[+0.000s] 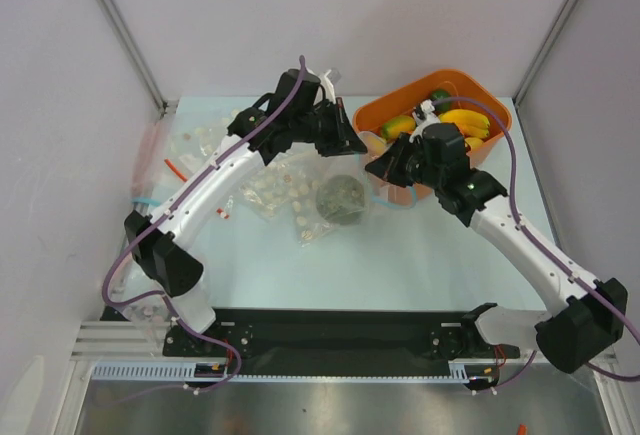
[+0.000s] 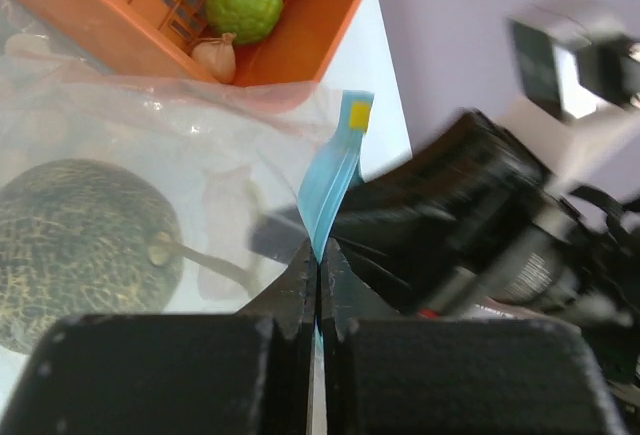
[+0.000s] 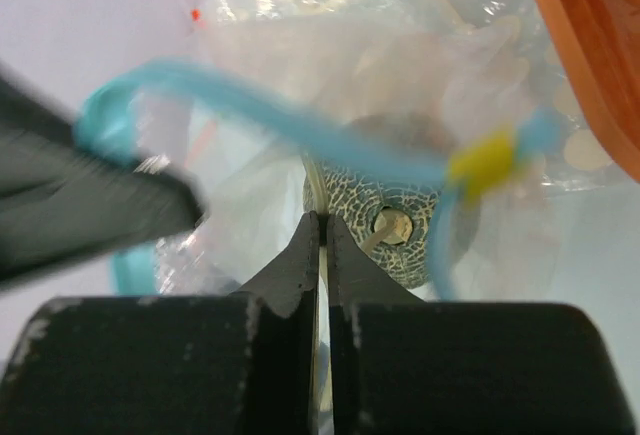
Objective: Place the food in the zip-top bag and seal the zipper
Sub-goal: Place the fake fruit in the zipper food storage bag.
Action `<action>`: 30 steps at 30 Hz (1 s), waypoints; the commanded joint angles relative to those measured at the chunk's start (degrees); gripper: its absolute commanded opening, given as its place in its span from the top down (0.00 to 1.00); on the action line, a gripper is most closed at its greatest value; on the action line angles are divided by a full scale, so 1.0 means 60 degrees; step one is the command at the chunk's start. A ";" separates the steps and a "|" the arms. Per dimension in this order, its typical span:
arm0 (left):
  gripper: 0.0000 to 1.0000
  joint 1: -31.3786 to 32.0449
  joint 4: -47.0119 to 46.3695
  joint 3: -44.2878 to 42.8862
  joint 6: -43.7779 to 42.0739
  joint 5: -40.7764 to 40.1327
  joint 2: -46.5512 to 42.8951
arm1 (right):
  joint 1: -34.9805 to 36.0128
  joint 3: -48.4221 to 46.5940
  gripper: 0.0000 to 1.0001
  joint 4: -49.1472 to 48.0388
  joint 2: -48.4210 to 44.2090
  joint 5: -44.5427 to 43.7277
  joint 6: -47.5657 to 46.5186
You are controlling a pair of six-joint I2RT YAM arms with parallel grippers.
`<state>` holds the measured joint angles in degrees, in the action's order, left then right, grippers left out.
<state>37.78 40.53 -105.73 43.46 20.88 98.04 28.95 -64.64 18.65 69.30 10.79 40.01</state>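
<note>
The clear zip-top bag [image 1: 368, 191] lies mid-table with a grey-green netted ball [image 1: 340, 199] inside it. My left gripper [image 1: 350, 143] is shut on the light-blue zipper [image 2: 330, 190], just below its yellow slider [image 2: 358, 113]. My right gripper [image 1: 381, 170] is shut on a thin clear edge of the bag [image 3: 250, 185] at its mouth. In the right wrist view the zipper [image 3: 300, 120] arcs open above the ball [image 3: 392, 230]. More food, bananas [image 1: 466, 121] and a green bumpy fruit [image 2: 243, 1], sits in the orange basket [image 1: 487, 92].
The orange basket [image 2: 330, 25] stands at the back right, touching the bag's mouth. Clear bags printed with white dots [image 1: 268, 191] lie left of the zip-top bag. A bag with a red strip [image 1: 168, 161] lies at the far left by the wall.
</note>
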 commanded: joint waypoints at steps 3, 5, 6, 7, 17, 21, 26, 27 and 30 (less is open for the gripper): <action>1.00 0.0281 0.0450 -0.1244 -0.0591 -0.0228 -0.0124 | 0.0184 -0.1004 0.95 0.1049 0.0916 -0.0186 -0.0238; 1.00 0.0281 0.0758 -0.1303 -0.0768 -0.0374 -0.0197 | 0.0185 -0.0887 0.78 0.1241 0.0800 -0.0259 -0.0208; 1.00 0.0281 0.0875 -0.1304 -0.0914 -0.0578 -0.0255 | 0.0185 -0.0800 0.73 0.1256 0.0683 -0.0405 -0.0223; 1.00 0.0281 0.1123 -0.1289 -0.1003 -0.0711 -0.0299 | 0.0170 -0.0813 0.69 0.1242 0.0479 -0.0435 -0.0266; 1.00 -0.0012 0.2150 -0.0587 -0.2043 -0.1767 -0.0841 | 0.0126 -0.2863 0.46 0.2428 0.0140 -0.0553 -0.1028; 0.99 -0.0144 0.2471 -0.0629 -0.2321 -0.2118 -0.1164 | -0.0107 -0.3376 0.44 0.2647 0.0154 -0.0670 -0.1102; 1.00 -0.0203 0.3043 -0.1083 -0.2702 -0.2557 -0.1310 | -0.1116 -0.3888 0.46 0.3131 0.0754 -0.0743 -0.1291; 1.00 -0.0232 0.3160 -0.1084 -0.2761 -0.2587 -0.1354 | -0.1249 -0.3991 0.47 0.3233 0.0900 -0.0830 -0.1336; 1.00 -0.0364 0.3118 -0.0822 -0.2893 -0.2573 -0.1486 | -0.1761 -0.4284 0.43 0.3438 0.1486 -0.1284 -0.1512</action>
<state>36.53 59.07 -109.32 28.45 6.66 92.14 20.93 -87.66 36.40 75.13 6.24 33.15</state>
